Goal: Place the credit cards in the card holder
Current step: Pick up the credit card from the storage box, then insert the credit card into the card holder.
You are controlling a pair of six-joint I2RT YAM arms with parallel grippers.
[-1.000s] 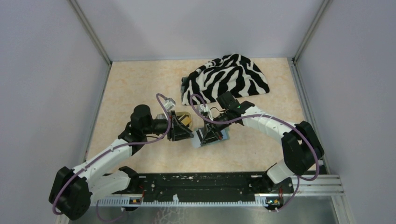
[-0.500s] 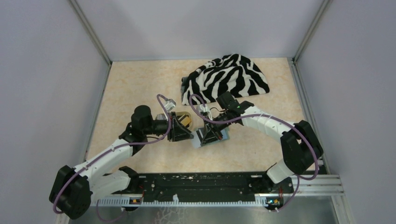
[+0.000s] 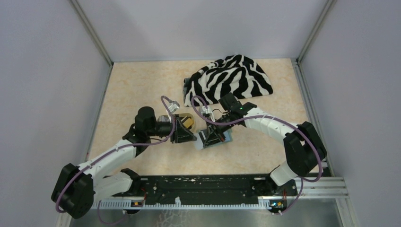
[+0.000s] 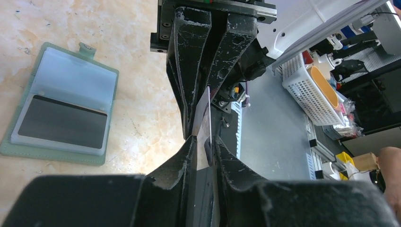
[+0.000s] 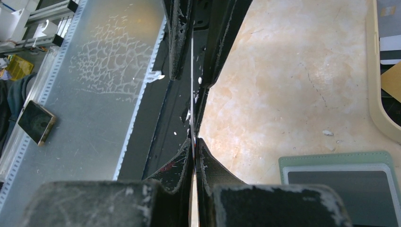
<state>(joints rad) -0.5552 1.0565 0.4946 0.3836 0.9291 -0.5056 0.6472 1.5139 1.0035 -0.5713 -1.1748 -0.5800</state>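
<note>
Handover judged in hand: right end effector [image 5: 194,141] is pinching 1 credit card [image 4: 202,111], left end effector [image 4: 203,141] is straddling it slightly open, needing closure next.

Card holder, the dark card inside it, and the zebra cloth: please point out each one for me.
card holder [image 4: 71,75], left wrist view, pale upper pocket.
dark card [image 4: 61,122], left wrist view, middle of its face.
zebra cloth [image 3: 229,78], top external view, middle of the cloth.
</note>
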